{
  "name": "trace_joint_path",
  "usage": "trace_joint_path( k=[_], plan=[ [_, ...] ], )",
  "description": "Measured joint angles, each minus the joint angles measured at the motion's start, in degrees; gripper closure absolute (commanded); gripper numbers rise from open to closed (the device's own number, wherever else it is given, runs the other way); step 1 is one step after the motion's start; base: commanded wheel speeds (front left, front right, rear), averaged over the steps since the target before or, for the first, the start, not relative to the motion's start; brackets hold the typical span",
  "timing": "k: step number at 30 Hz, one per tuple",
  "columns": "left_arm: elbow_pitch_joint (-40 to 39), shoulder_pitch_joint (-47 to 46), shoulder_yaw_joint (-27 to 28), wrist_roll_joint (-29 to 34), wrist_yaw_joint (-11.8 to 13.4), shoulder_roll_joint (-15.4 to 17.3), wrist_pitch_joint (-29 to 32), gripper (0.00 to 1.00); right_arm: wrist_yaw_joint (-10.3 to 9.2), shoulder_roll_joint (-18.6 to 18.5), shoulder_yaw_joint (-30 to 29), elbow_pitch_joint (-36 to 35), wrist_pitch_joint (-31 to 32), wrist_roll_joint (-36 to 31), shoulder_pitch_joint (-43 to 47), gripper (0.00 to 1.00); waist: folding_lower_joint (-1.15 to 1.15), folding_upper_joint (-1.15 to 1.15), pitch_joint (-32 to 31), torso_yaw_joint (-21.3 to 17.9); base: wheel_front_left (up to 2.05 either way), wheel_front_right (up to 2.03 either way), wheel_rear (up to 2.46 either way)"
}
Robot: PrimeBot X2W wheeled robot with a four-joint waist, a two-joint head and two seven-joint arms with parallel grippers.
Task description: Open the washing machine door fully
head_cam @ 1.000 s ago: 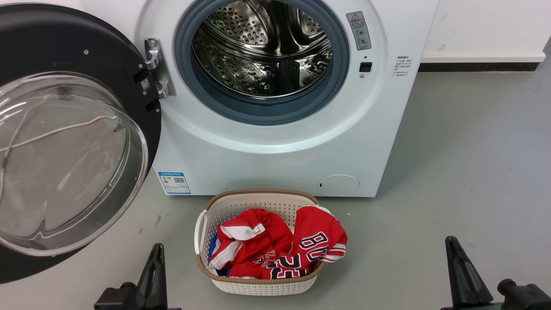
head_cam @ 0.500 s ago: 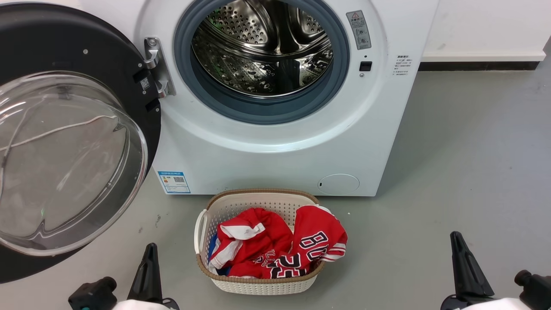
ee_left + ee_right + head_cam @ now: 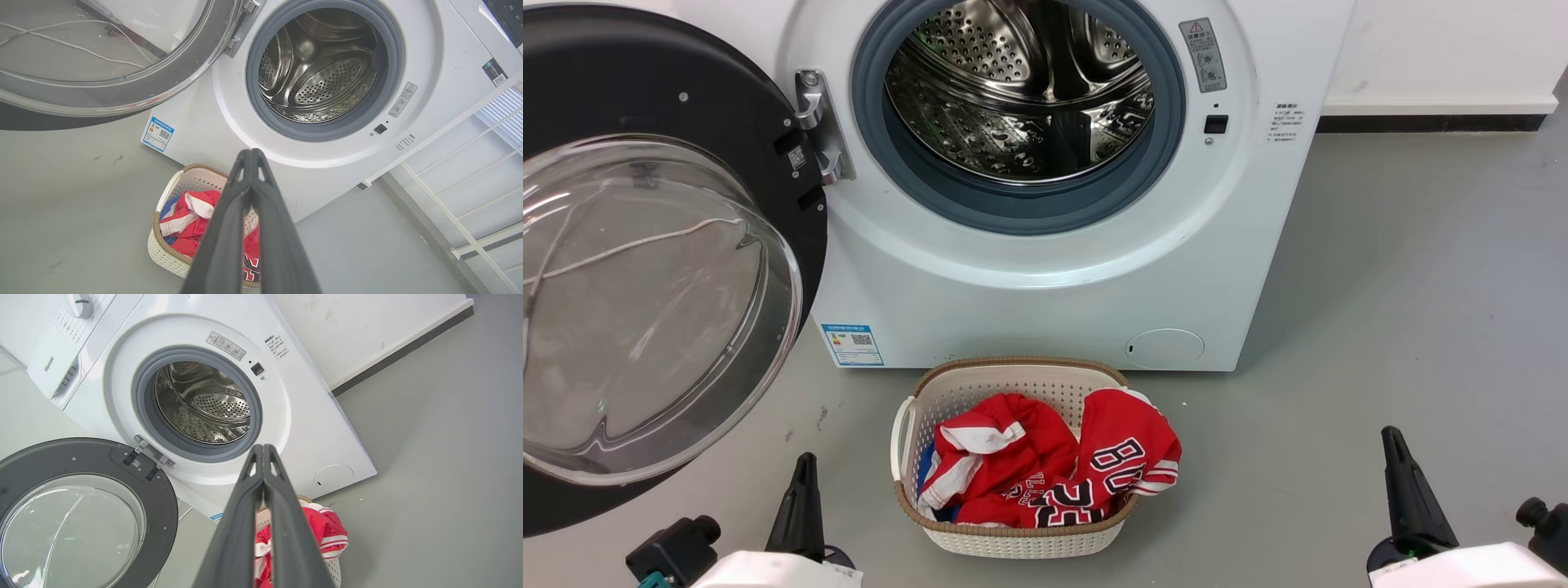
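Observation:
The white washing machine [image 3: 1029, 286] faces me with its steel drum [image 3: 1021, 90] exposed inside the grey-blue gasket. Hinged on the left, the washing machine door [image 3: 686, 122] is swung wide to the left, its glass bowl [image 3: 645, 310] turned toward me. It also shows in the wrist views: door [image 3: 122, 94], door [image 3: 81, 457]. Low at the left is my left gripper [image 3: 805, 464], shut and empty, well short of the door. My right gripper [image 3: 1390, 437] sits low at the right, also shut and empty. The fingertips touch in both wrist views: left gripper [image 3: 250, 153], right gripper [image 3: 262, 448].
A cream laundry basket [image 3: 1013, 539] holding red jerseys [image 3: 1054, 465] stands on the grey floor just before the machine, between my grippers. A white cable [image 3: 629, 245] lies on the floor behind the door glass. A white rail frame [image 3: 449, 228] stands beside the machine.
Both arms shifted a little outward, the left gripper leftward and the right gripper rightward, and pale wrist housings rose into the bottom edge. The door and basket have not moved.

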Motion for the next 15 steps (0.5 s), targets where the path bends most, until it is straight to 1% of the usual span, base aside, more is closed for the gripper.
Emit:
trace_joint_path(
  k=[15],
  plan=[
    [1.4, -2.3, 0.9, -12.0, -0.7, 0.0, 3.0, 1.0, 0.0, -0.3, -0.5, 2.0, 2.7, 12.0, -2.3, 1.0, 0.0, 0.0, 0.1, 0.0, 0.0, 0.0, 0.0]
  ],
)
